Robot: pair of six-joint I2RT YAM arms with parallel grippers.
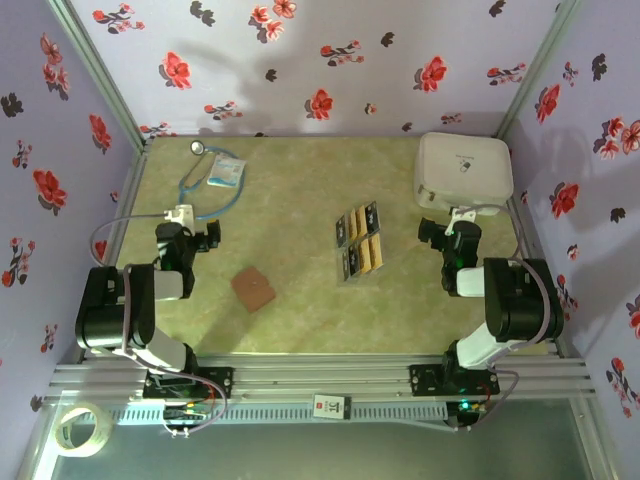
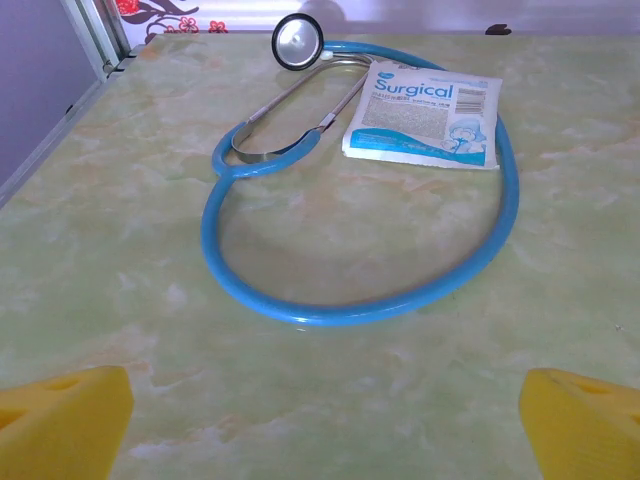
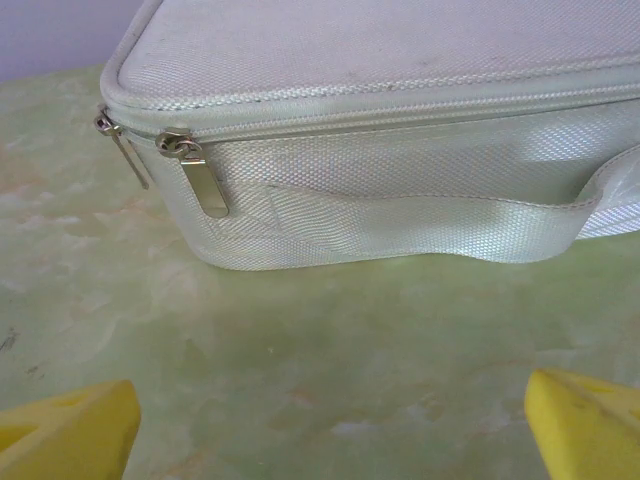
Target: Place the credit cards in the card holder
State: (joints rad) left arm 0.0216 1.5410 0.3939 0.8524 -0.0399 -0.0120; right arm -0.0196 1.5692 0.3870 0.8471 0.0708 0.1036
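The credit cards (image 1: pixel 358 243) lie clustered mid-bench (image 1: pixel 300 190), the card holder (image 1: pixel 253 289) well apart to their left — left jaws wide open and empty facing a blue stethoscope (image 2: pixel 300 312), right jaws likewise before a white case (image 3: pixel 400 60).

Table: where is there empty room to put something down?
The widest bare patch is the far middle of the table, between the surgical mask packet and the white zip case. Also free: the near strip in front of the card holder and credit cards. Crowded: the far-left corner with the blue stethoscope, and around the case.
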